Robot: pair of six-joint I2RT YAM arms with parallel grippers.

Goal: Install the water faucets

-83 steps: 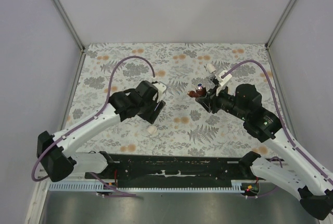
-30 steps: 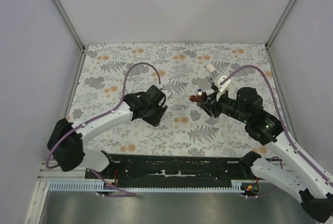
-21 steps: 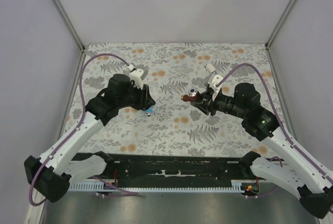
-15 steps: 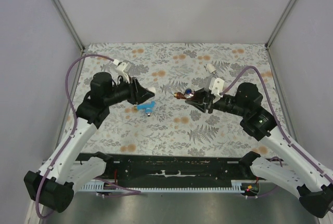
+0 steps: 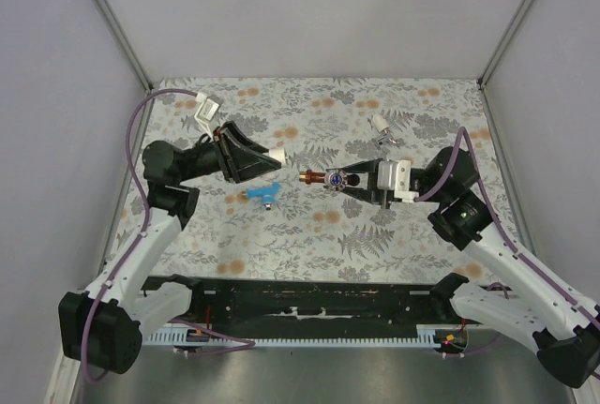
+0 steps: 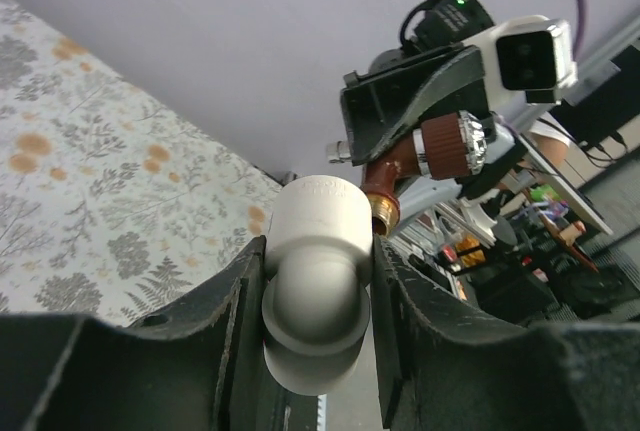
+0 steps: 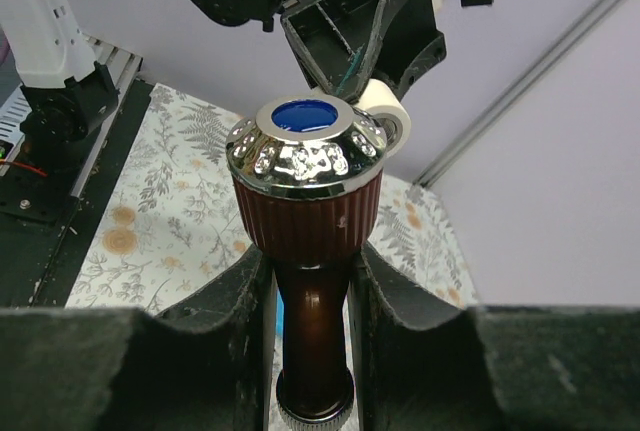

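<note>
Right gripper [image 5: 354, 182] pinches the copper faucet [image 5: 323, 179], now swung level, stem pointing to nine o'clock at the white fitting [image 5: 275, 157] clamped in the left gripper [image 5: 265, 161], closer than before. Toward six o'clock, the blue faucet [image 5: 262, 196] lies on the table [image 5: 422, 104].

Small gap between white elbow fitting [image 5: 277, 156] and copper faucet [image 5: 323, 179] stem; blue faucet [image 5: 262, 195] lies on desk [image 5: 328, 235] near it.
</note>
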